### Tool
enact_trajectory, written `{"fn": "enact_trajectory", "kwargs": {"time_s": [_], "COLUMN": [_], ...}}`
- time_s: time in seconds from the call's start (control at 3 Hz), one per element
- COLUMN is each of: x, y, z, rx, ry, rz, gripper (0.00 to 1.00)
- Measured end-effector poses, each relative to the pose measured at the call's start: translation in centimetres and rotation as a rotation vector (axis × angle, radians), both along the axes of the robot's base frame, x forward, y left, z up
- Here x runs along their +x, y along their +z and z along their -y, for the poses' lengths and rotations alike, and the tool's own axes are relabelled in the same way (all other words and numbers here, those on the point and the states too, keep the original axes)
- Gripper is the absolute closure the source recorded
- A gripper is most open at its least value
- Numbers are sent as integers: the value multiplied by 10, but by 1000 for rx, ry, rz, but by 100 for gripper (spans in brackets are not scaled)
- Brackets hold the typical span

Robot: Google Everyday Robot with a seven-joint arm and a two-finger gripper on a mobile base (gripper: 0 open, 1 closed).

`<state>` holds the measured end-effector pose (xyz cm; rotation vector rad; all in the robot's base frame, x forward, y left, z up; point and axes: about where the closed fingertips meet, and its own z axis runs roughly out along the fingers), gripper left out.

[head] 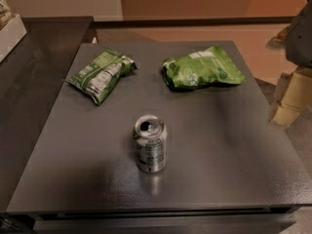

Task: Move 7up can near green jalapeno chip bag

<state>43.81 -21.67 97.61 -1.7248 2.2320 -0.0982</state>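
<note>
The 7up can (150,144) is silver-grey with a green-tinted label and an opened top. It stands upright near the middle front of the dark grey table (219,145). The green jalapeno chip bag (101,74) is narrow and dark green with a white nutrition panel, and lies at the table's back left, well apart from the can. The gripper is in view. A grey rounded shape (298,33) shows at the right edge, and it belongs to the arm.
A wider, brighter green chip bag (202,68) lies at the back right of the table. A dark counter (34,67) adjoins on the left, with a white box (9,33) at its far end. The gripper's pale fingers show to the right.
</note>
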Motion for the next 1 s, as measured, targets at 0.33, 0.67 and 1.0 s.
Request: {"fn": "enact_trajectory", "kwargs": {"time_s": [0.33,0.67,1.0], "x": [0,0,-2], "y": [0,0,-11], "z": [0,-1,-111], "rx": [0,3,248], "ry": [0,4,302], "rz": [0,1,5], "gripper": [0,0,0]}}
